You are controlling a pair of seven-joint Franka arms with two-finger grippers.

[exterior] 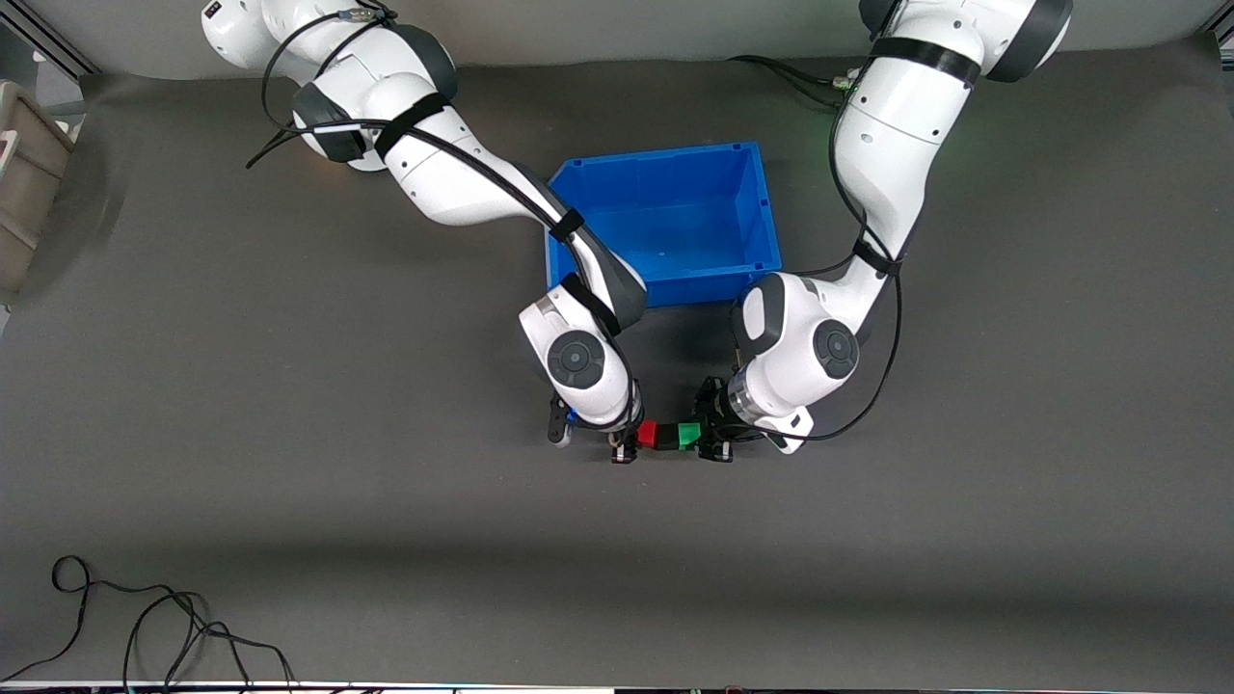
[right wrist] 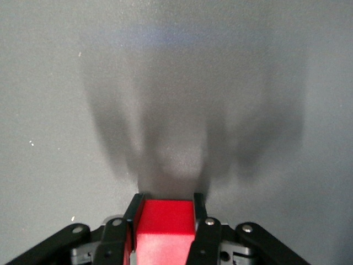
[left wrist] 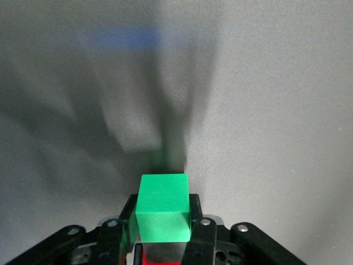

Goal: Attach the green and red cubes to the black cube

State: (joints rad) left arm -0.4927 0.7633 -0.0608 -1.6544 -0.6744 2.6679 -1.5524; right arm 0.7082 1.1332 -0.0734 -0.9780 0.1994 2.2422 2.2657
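Front view: dark grey matte desk cover (exterior: 289, 501), faintly creased. Right gripper (exterior: 617, 445) and left gripper (exterior: 711, 445) held low over the middle of the desk, facing each other. Between them a short row: red cube (exterior: 647, 434) toward the right arm's end, green cube (exterior: 687, 435) toward the left arm's end, and a dark sliver between the two, likely the black cube (exterior: 667, 440), though hard to make out. All three apparently touching in a line. Glossy blue plastic bin (exterior: 762, 207) with straight walls, farther from the camera than the cubes, toward the desk's top edge; nothing visible inside. Loose black cable (exterior: 145, 617) coiled near the bottom edge, at the right arm's corner. Beige container (exterior: 24, 183) partly cut off at the right arm's edge of the desk. No readable writing.

Left wrist view: left gripper (left wrist: 162, 221) clamped on the green cube (left wrist: 162, 207), black fingers (left wrist: 199, 229) pressed flat against its two sides. Smooth, sharp-edged, plain faces. Strip of red just visible below it.

Right wrist view: right gripper (right wrist: 165, 223) clamped on the red cube (right wrist: 165, 226), fingers (right wrist: 201, 226) tight on both sides. Same smooth, plain finish.
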